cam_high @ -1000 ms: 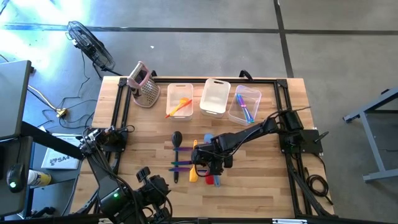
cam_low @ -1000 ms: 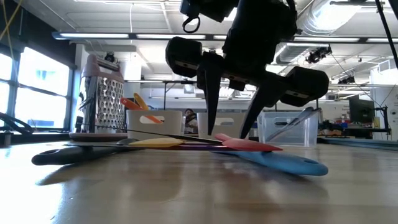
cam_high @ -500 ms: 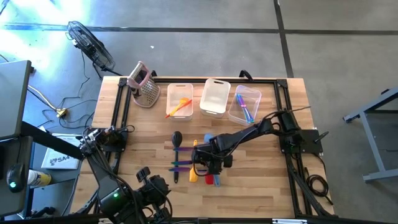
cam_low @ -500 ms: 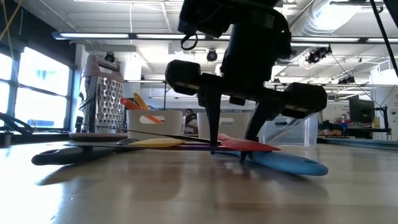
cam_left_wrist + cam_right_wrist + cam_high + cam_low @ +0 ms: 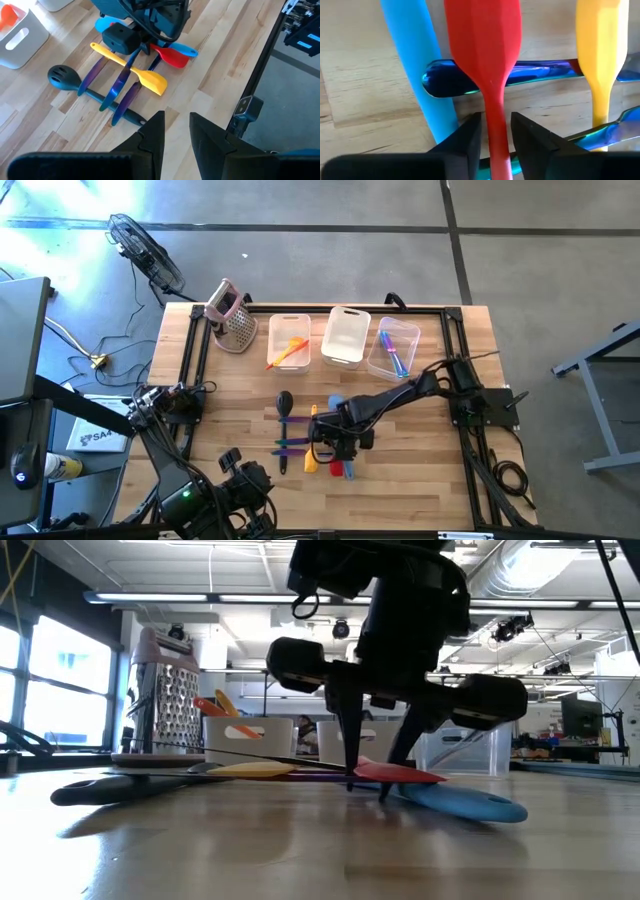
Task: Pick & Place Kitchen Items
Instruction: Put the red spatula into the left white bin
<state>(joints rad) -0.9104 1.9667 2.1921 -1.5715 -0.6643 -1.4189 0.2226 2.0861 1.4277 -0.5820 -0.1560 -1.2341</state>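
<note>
Several slim utensils lie in a crossed heap on the table's middle: a red spatula (image 5: 482,45), a light blue one (image 5: 417,70), a yellow one (image 5: 600,50), purple-blue ones (image 5: 117,87) and a dark spoon (image 5: 62,77). My right gripper (image 5: 367,790) stands over the heap, fingers down at the table, closing on the red spatula. My left gripper (image 5: 177,130) waits at the table's near left (image 5: 232,462), slightly open and empty. My right gripper has the red spatula's thin handle (image 5: 495,117) between its two fingers, just behind the blade. The fingers come from above, pointing down, and lie across the handle. The spatula lies flat on the heap and the table, over a purple-blue utensil (image 5: 540,70).
Two white bins and a clear one stand at the far side: the left one (image 5: 289,340) holds orange utensils, the middle one (image 5: 346,335) shows nothing inside, the right one (image 5: 394,347) holds blue and purple ones. A metal grater (image 5: 232,315) stands at the far left.
My right gripper has come down a little onto the heap, and its fingers have narrowed but are still open about the red spatula's handle. The utensils have stayed where they were.
</note>
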